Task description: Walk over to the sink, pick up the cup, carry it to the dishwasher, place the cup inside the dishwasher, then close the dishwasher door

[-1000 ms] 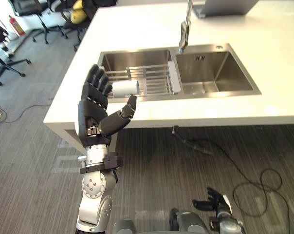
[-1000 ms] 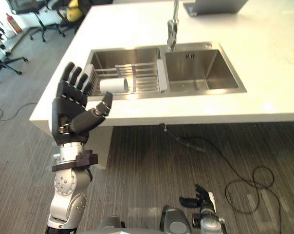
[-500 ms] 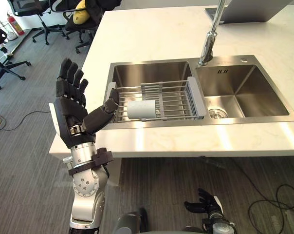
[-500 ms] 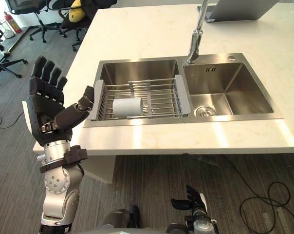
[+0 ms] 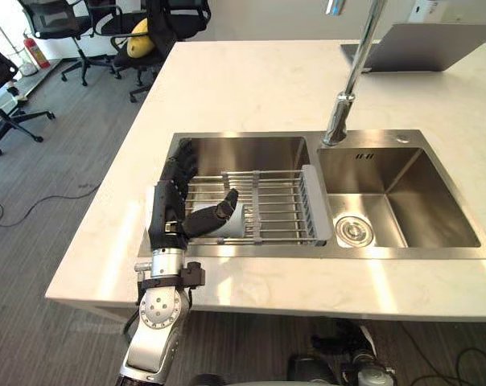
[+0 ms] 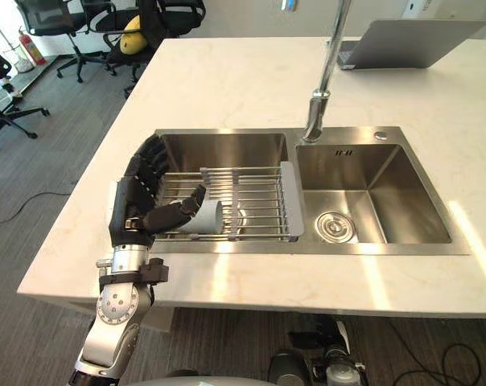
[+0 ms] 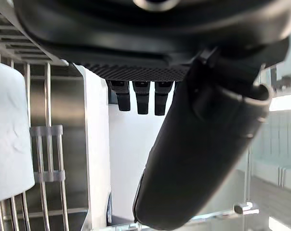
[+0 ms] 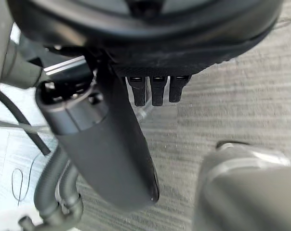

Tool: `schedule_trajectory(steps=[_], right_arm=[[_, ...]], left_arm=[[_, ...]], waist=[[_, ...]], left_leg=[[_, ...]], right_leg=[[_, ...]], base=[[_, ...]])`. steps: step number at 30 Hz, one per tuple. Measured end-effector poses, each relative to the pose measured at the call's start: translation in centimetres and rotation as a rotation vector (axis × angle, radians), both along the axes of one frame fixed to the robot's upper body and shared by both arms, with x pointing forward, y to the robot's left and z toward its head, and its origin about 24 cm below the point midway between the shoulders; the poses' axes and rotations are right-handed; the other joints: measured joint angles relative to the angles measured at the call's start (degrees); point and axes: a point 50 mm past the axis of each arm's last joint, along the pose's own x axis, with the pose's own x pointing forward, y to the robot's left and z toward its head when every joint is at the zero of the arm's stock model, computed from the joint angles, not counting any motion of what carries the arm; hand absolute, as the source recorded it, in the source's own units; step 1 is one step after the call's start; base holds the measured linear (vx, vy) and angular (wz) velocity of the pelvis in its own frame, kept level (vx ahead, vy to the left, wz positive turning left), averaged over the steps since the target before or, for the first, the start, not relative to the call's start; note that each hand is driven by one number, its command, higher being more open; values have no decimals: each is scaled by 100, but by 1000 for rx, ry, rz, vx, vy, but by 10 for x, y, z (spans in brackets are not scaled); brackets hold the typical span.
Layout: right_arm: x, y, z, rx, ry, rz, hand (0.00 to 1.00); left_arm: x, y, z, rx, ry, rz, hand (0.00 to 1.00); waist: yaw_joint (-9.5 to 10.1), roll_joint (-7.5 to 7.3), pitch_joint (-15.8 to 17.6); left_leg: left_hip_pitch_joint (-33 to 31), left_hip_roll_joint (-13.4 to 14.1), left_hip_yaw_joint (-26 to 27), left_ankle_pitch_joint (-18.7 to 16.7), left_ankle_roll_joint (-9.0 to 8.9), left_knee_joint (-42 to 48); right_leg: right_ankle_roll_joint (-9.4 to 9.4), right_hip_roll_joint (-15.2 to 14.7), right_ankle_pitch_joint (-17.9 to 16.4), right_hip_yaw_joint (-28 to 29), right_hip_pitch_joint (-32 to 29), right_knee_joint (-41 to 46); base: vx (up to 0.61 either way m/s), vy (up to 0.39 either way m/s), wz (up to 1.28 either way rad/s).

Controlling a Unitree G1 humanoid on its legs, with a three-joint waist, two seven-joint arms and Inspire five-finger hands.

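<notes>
Our left hand (image 5: 169,211), spread open and empty at left centre, holds its thumb just beside the cup (image 6: 211,219) lying sideways on the wire rack (image 5: 283,205) across the sink (image 5: 404,193), so we judge an off-centre close could roll it along the bars, our right hand (image 8: 150,43) hanging relaxed over the floor (image 8: 242,96).

View has closed in on the sink (image 5: 404,252). Left hand (image 5: 169,215), earlier raised short of the bench (image 5: 251,88) edge, now lower and forward over the rack (image 5: 283,205); thumb (image 5: 213,219) just beside the cup (image 5: 238,227).
</notes>
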Motion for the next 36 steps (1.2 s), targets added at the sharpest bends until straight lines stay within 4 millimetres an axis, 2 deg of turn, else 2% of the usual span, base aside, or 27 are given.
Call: schedule_trajectory(steps=[5,11,14,16,20,22,24,29,33,36], right_arm=[[-6,-1,-1,13,11,-12,90],[-14,8,-6,61,33,1,90],[-19,8,-7,61,44,-1,90],[-21,6,-7,60,51,-2,90],[-28,4,-9,66,70,-10,90],[-37,1,-10,65,89,-24,90],[-41,0,-11,62,101,-25,90],[-40,-1,-11,56,101,-16,90],[-35,-1,-9,55,89,-14,90],[-34,-1,-9,55,86,-14,90]], left_arm=[[4,3,8,136,-42,-25,90],[9,11,9,313,-54,-31,90],[12,21,12,424,-61,-15,90],[13,32,15,505,-66,1,90],[19,56,11,627,-5,30,90],[21,69,7,685,37,46,90],[22,73,8,719,49,38,90],[22,73,6,770,59,16,90],[28,79,-6,796,121,24,90],[33,82,-12,801,161,45,90]], waist=[[1,-15,-51],[6,-68,-191],[0,-74,-235],[7,-67,-247],[-3,-84,-275],[1,-106,-289],[3,-107,-281],[-48,-79,-271],[-165,-73,-265],[-166,-74,-261]], left_leg=[[23,-25,-43,100,-65,-223],[-15,-114,-71,427,-18,-375],[17,-121,-116,586,20,-492],[65,-86,-130,672,29,-693],[196,-32,-120,710,-22,-951],[177,-58,-88,654,-1,-973],[176,-111,-102,653,-1,-994],[246,-133,-200,681,-41,-1117],[286,-92,-340,840,-48,-1252],[309,-99,-347,851,-43,-1306]], right_leg=[[-12,24,78,-28,-13,-139],[8,0,541,-61,221,-820],[0,30,786,-87,371,-1183],[-79,93,967,-96,442,-1486],[-37,211,1401,-100,746,-2136],[-29,205,1749,-92,999,-2698],[-34,181,1879,-71,1092,-2965],[-11,204,1912,-89,1099,-2966],[-18,256,1922,-200,1103,-2951],[-14,257,1906,-227,1099,-2938]], base=[[9,-29,3],[-51,31,3],[-126,-1,2],[-151,-9,-1],[-143,14,-6],[-129,36,-7],[-67,24,-4],[9,-2,0],[91,-17,11],[78,-5,4]])
